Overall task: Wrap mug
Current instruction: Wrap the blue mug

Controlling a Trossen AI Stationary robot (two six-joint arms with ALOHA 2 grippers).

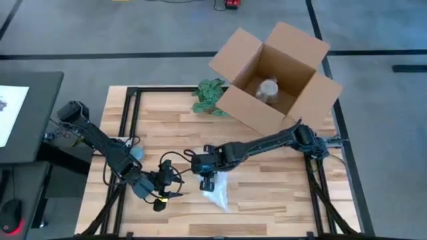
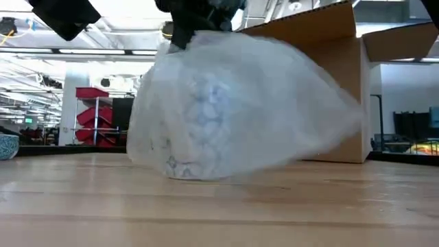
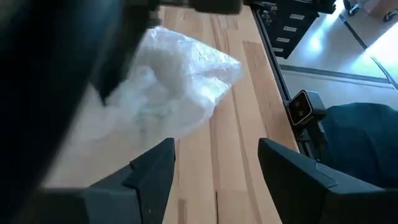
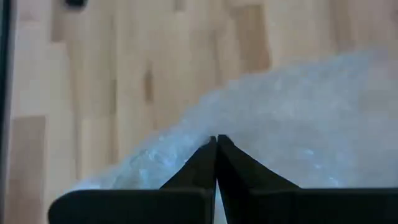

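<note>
The right gripper (image 4: pixel 216 142) is clenched on the bubble wrap (image 2: pixel 240 103) bundled around the mug (image 2: pixel 199 120), which sits mid-worktop (image 1: pixel 267 193). The left gripper (image 3: pixel 214 171) hovers just beside the bundle, jaws released.

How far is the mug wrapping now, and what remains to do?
Done: the bubble wrap already covers a patterned shape, probably the mug. In hand: the right gripper pinches the wrap shut, while the left gripper waits open beside it. Left: closing the loose wrap; perhaps placing it in the cardboard box.
</note>
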